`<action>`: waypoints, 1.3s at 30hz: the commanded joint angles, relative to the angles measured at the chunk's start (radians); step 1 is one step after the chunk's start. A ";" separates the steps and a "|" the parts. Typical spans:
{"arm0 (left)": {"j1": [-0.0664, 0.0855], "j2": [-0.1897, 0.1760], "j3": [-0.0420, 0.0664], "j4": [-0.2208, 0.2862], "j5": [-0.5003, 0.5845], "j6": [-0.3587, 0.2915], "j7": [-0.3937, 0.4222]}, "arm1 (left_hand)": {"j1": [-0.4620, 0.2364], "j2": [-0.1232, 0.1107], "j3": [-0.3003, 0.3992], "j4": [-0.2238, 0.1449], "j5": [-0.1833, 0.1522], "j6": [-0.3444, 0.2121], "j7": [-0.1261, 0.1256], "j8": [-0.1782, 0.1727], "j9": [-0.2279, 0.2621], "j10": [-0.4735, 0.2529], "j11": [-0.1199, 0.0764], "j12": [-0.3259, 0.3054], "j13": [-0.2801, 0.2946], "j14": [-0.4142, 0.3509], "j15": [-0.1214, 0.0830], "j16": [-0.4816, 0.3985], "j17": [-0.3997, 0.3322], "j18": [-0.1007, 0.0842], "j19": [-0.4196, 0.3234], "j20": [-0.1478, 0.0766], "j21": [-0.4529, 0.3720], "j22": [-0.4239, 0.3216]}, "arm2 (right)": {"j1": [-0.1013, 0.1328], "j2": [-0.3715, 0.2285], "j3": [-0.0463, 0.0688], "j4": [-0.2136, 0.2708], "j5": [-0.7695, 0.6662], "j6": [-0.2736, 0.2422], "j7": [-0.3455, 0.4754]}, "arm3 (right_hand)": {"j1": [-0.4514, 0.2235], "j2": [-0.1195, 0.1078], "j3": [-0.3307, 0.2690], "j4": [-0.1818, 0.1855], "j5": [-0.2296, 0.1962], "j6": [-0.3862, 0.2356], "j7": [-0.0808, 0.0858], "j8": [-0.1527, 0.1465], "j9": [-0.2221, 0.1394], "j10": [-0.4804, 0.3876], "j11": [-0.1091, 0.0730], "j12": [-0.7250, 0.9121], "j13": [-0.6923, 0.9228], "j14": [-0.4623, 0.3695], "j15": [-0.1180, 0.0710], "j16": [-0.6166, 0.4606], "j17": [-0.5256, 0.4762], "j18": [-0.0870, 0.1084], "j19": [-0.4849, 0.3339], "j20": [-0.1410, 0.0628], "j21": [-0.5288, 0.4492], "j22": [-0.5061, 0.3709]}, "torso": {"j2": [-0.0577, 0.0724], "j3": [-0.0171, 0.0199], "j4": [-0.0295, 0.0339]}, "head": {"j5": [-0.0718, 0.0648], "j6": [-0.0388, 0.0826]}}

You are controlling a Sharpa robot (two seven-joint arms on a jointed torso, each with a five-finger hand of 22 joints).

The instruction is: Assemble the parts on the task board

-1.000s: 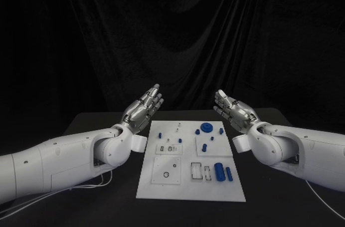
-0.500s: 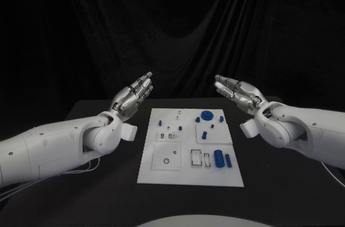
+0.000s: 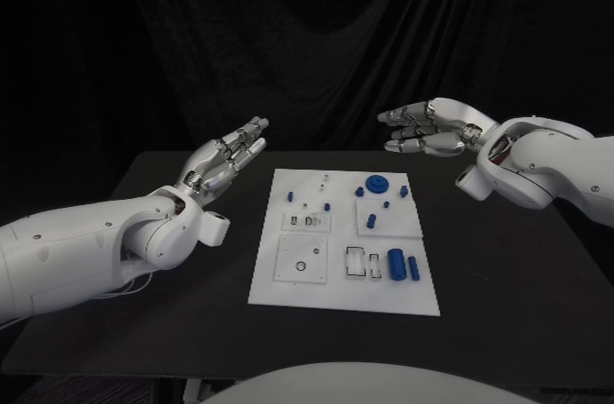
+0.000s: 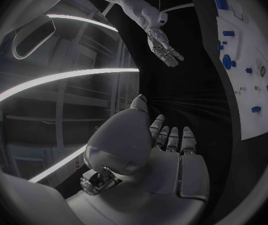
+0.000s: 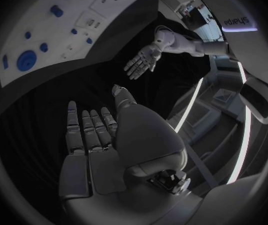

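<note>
The white task board (image 3: 284, 290) lies in the middle of the black table. Small blue parts sit on it: a round disc (image 3: 378, 185) near its far edge, short pegs (image 3: 371, 218) in the middle, and two larger cylinders (image 3: 397, 266) near its right front. My left hand (image 3: 228, 159) hovers empty above the table left of the board, fingers straight and apart; the right wrist view shows it too (image 5: 144, 59). My right hand (image 3: 433, 127) hangs empty above the board's far right corner, fingers loosely curved and spread. The left wrist view shows the board (image 4: 254, 80) and that right hand (image 4: 164, 49).
Bare black table surface (image 3: 512, 271) surrounds the board on all sides. A black curtain (image 3: 320, 58) hangs behind the table's far edge. White recessed slots (image 3: 359, 261) and small fittings are set in the board.
Both hands have shifted slightly sideways; the right hand's fingers have curled slightly. The camera view has shifted. The parts lie as before.
</note>
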 commanded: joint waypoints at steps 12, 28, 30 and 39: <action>0.009 -0.058 0.001 0.058 -0.048 -0.056 0.169 | 0.024 0.000 0.001 0.001 0.004 0.017 0.000 0.004 0.001 0.005 0.007 0.001 0.002 0.000 0.013 -0.004 -0.001 0.027 0.001 0.022 -0.006 -0.002 | 0.048 0.030 0.001 -0.011 -0.813 0.075 -0.218 | -0.034 -0.131 0.204 -0.057 0.004 0.233 -0.070 0.008 0.016 0.340 -0.094 0.008 0.038 0.766 -0.129 0.249 0.198 0.012 0.495 -0.140 0.415 0.252 | 0.108 -0.0066 0.0262 | -0.023 0.033; 0.011 -0.077 0.001 0.065 -0.109 -0.048 0.168 | 0.033 -0.001 0.000 0.001 0.004 0.011 -0.004 0.001 0.000 0.003 0.006 0.000 0.001 0.000 0.014 -0.004 -0.001 0.035 0.001 0.030 -0.006 -0.002 | 0.049 0.048 0.001 -0.023 -0.966 -0.011 -0.227 | -0.104 -0.282 0.395 0.078 0.000 0.352 -0.134 0.008 0.045 0.493 -0.118 0.010 0.048 0.831 -0.172 0.759 0.487 -0.069 0.691 -0.164 1.069 1.052 | 0.187 -0.0204 0.0634 | -0.090 0.112; 0.011 -0.077 0.001 0.064 -0.111 -0.044 0.167 | 0.037 0.000 0.000 0.001 0.004 0.006 -0.005 -0.002 -0.001 0.000 0.006 0.000 0.001 0.000 0.015 -0.004 -0.001 0.038 0.001 0.035 -0.006 -0.002 | 0.047 0.047 0.001 -0.020 -0.969 -0.020 -0.224 | -0.107 -0.287 0.392 0.086 -0.001 0.350 -0.131 0.009 0.046 0.489 -0.119 0.008 0.047 0.838 -0.173 0.782 0.496 -0.073 0.703 -0.165 1.084 1.075 | 0.191 -0.0205 0.0630 | -0.089 0.116; 0.011 -0.085 0.001 0.065 -0.113 -0.041 0.163 | 0.038 0.000 0.000 0.001 0.004 0.005 -0.006 -0.002 -0.001 -0.001 0.006 -0.001 0.000 0.000 0.016 -0.004 -0.001 0.039 0.001 0.036 -0.006 -0.002 | 0.041 0.045 0.001 -0.017 -0.972 -0.031 -0.217 | -0.114 -0.290 0.387 0.100 -0.001 0.351 -0.126 0.010 0.046 0.492 -0.118 0.009 0.048 0.859 -0.176 0.851 0.555 -0.081 0.730 -0.167 1.116 1.125 | 0.207 -0.0202 0.0656 | -0.091 0.123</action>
